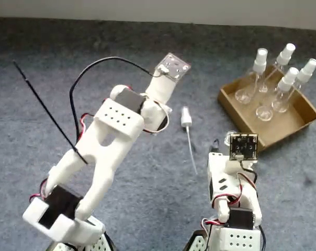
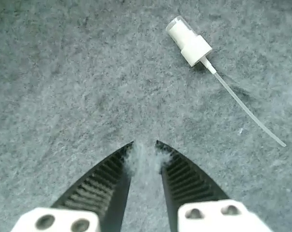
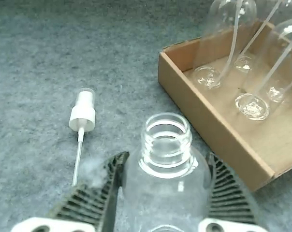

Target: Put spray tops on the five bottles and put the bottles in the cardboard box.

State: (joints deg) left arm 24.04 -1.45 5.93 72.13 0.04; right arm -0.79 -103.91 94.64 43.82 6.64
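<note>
1. The cardboard box [image 1: 237,117] lies at the upper right of the high view. Four bottles [image 1: 281,97] with white spray tops already fitted stand in it, close together toward its far end.
2. A loose spray top [image 1: 185,117] lies on its side in the middle of the high view, between the two arms and left of the box. Its thin dip tube trails toward the lower edge of the frame.
3. The left arm [image 1: 113,130] stretches from the lower left toward the centre, with a black cable [image 1: 103,61] looping above it.
4. The left gripper [image 2: 144,147] is parted only a little and holds nothing. Its tips are above the carpet, and the spray top [image 2: 189,42] lies near but apart from them.
5. The right arm [image 1: 234,183] stands at the lower right, just below the near corner of the box.
6. The right gripper [image 3: 166,157] is clamped on an uncapped clear bottle [image 3: 167,164], held upright with its threaded neck open. The box [image 3: 209,130] is just beside it and the spray top [image 3: 82,113] lies on its other side.
7. Everything rests on grey carpet [image 1: 37,104], and a pale strip of wall runs along the top edge.
</note>
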